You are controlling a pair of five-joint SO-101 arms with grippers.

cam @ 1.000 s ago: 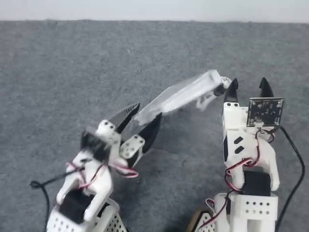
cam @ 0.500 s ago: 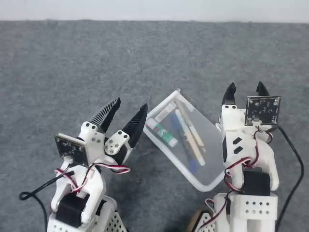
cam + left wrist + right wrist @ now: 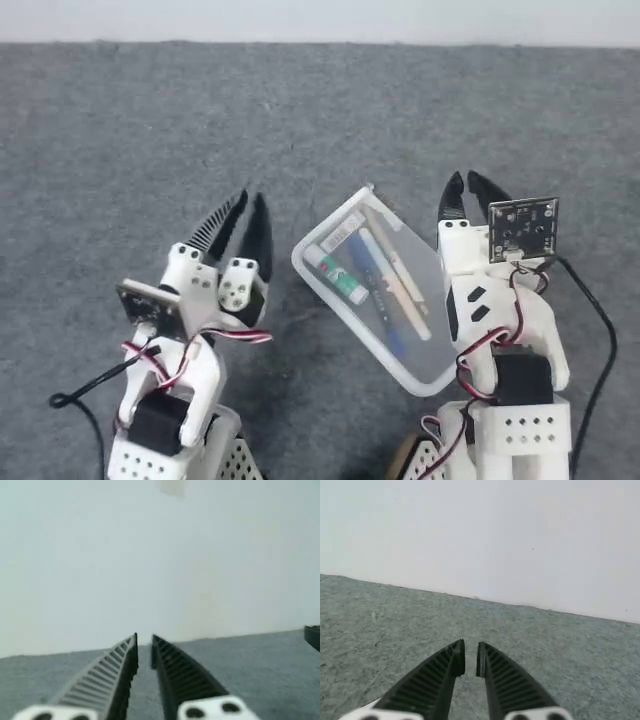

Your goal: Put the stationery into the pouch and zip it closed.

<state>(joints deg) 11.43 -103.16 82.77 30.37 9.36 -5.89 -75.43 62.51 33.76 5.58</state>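
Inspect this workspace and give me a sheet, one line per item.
Surface: grey mat, flat, nothing spilled on it.
Job's things: clear pouch lies flat between the two arms with pens and other stationery inside; zip state cannot be told.
Clutter: small brown object at the right arm's base, too little showing to identify.
Grippers: left gripper and right gripper both shut, holding nothing, pointing toward the wall.
Cables: black cable trails from the left arm; second black cable loops beside the right arm; neither lies on the pouch.
Surroundings: pale wall behind the mat.
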